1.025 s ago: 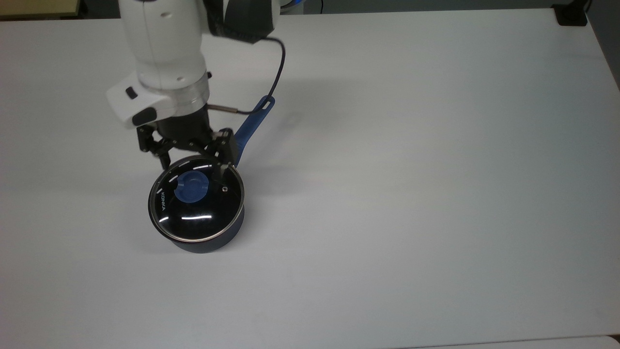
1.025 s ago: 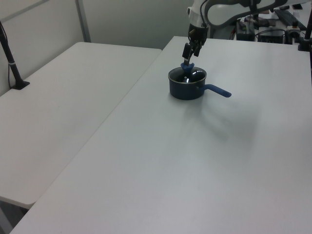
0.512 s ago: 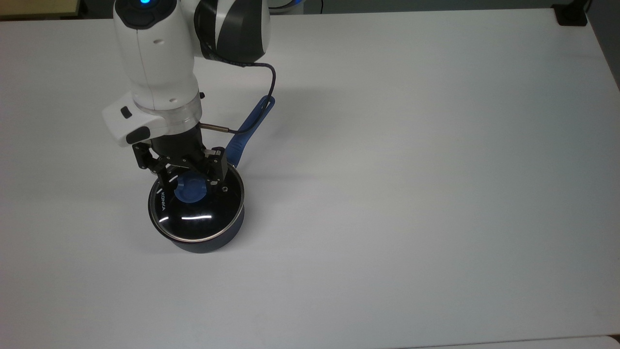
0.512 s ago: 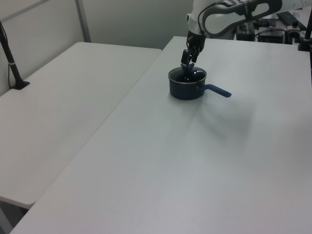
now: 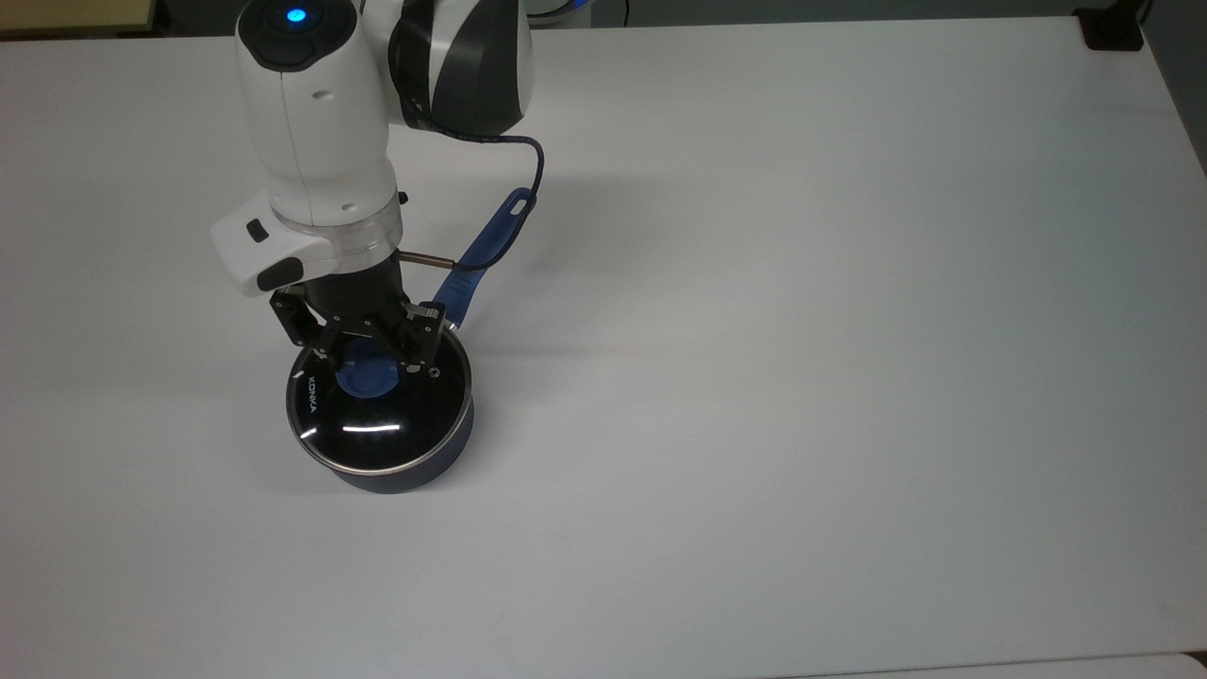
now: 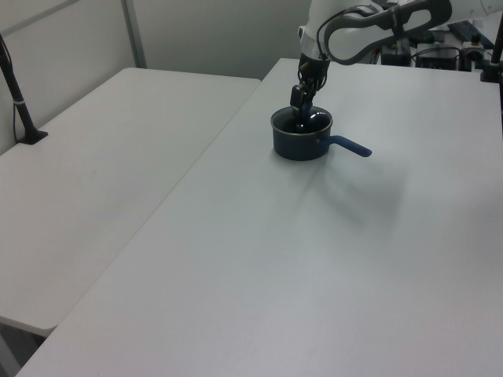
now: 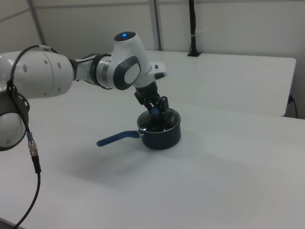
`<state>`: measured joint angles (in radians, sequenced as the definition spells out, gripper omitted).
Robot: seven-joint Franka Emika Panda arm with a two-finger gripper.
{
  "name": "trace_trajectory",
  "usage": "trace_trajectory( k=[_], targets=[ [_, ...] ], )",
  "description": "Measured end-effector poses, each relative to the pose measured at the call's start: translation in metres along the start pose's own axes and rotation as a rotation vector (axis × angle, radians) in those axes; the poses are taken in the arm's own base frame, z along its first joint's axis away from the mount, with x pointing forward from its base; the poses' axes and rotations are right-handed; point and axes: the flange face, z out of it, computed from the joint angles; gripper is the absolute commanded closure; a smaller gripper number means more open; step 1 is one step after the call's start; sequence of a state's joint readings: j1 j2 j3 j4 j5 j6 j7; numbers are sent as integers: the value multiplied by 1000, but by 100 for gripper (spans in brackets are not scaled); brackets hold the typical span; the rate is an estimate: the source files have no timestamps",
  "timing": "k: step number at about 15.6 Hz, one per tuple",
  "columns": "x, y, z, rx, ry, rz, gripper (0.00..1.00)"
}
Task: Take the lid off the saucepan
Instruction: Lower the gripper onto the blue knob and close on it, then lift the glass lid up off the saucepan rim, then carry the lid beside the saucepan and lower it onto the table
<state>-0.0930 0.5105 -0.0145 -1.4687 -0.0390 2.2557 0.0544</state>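
hand straddles knob — lid seated

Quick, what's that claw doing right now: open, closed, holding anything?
Gripper: fingers astride the lid's blue knob, lid on the saucepan; closed on the knob, gripping it.

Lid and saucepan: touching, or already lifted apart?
Touching. In the top view the lid sits flush on the saucepan, its metal rim seated all round, with no gap.

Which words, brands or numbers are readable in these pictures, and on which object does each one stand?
"KONKA": white letters on the glass lid of the saucepan, near the rim on the top view's left.
No other readable text on the table.
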Motion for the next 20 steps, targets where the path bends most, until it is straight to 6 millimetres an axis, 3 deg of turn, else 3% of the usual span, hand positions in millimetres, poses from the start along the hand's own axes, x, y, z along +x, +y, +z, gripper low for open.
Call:
trace_trajectory(
  k=[5, 9, 13, 16, 20],
  targets=[
    [2, 0, -3, 0, 6, 0, 59],
    [8, 2, -20, 0, 32, 3, 59],
    [0, 12, -35, -6, -10, -10, 61],
    [-18, 45, -43, -6, -39, -70, 61],
    [-54, 114, -55, 29, -65, -195, 61]
  ],
)
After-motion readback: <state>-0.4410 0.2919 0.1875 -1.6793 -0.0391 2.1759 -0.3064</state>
